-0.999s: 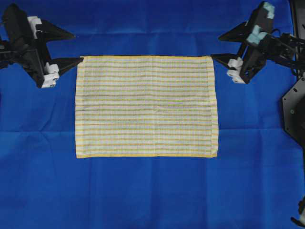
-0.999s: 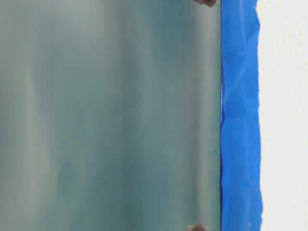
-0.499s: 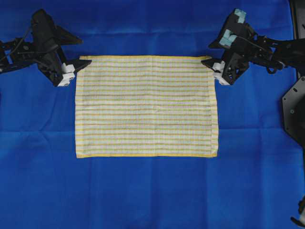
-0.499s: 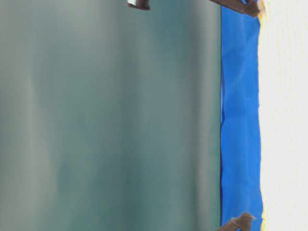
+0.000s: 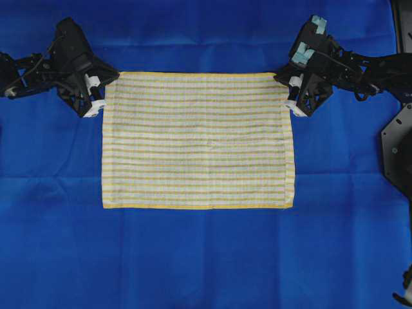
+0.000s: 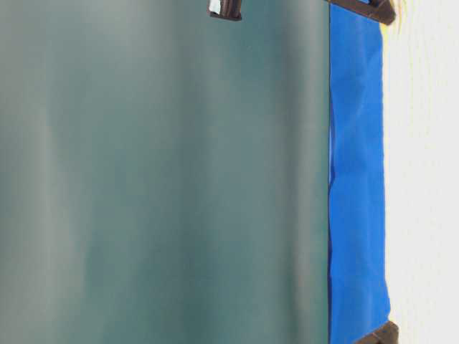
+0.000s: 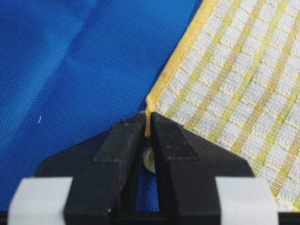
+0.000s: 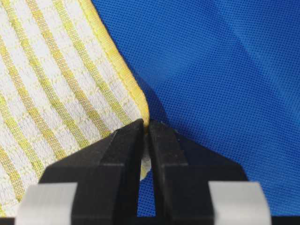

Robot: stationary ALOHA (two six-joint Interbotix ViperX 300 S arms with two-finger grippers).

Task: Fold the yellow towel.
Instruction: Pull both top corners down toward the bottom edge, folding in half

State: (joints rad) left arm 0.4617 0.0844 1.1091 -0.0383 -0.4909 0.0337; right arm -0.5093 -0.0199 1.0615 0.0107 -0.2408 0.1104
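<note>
Yellow towel (image 5: 198,140) corners in both claws

A robotics lab setup is suggested by a table draped wholly in a plain blue sheet (image 5: 206,257), flanked at upper left and right by black robot arms.

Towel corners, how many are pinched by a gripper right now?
2. The left gripper is shut on the far-left corner of the yellow towel; the right gripper is shut on its far-right corner. Both near corners lie free on the blue sheet.
</note>
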